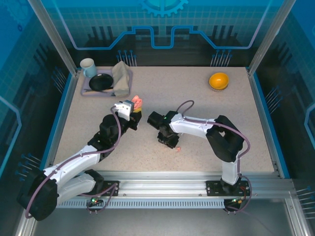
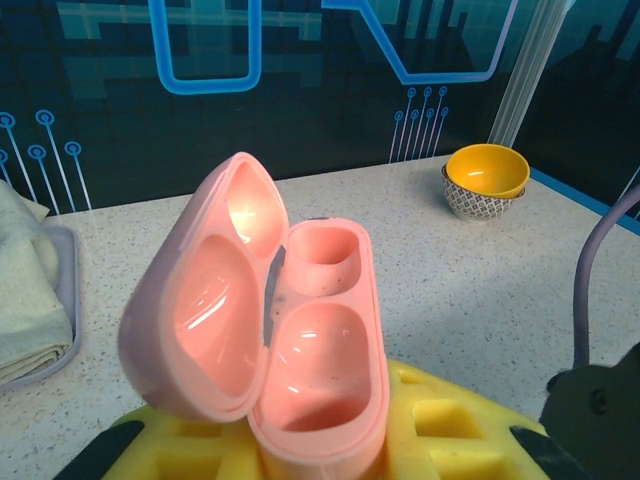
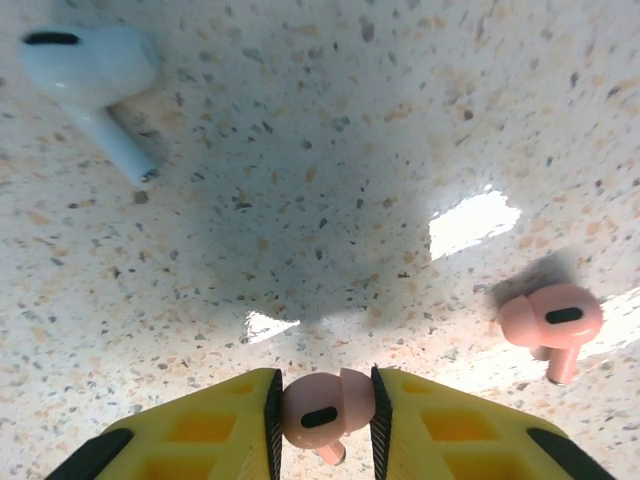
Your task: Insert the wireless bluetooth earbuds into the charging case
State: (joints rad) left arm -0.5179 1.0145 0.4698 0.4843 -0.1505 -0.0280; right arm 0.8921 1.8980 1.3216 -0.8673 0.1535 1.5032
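My left gripper (image 1: 129,111) is shut on a salmon-pink charging case (image 2: 320,350), holding it upright above the table with its lid (image 2: 205,300) swung open to the left. Both wells of the case are empty. Near the table's middle, my right gripper (image 3: 322,408) points down at the tabletop and is shut on a pink earbud (image 3: 325,405), which is pinched between the yellow fingers (image 3: 200,440). A second pink earbud (image 3: 553,325) lies on the table to the right of it. A white earbud (image 3: 95,75) lies farther off at the upper left.
A yellow bowl (image 1: 218,80) stands at the back right. At the back left a tray (image 1: 86,91) carries a mug (image 1: 88,67), a black pan (image 1: 101,82) and a folded cloth (image 1: 122,76). The two grippers are close together mid-table.
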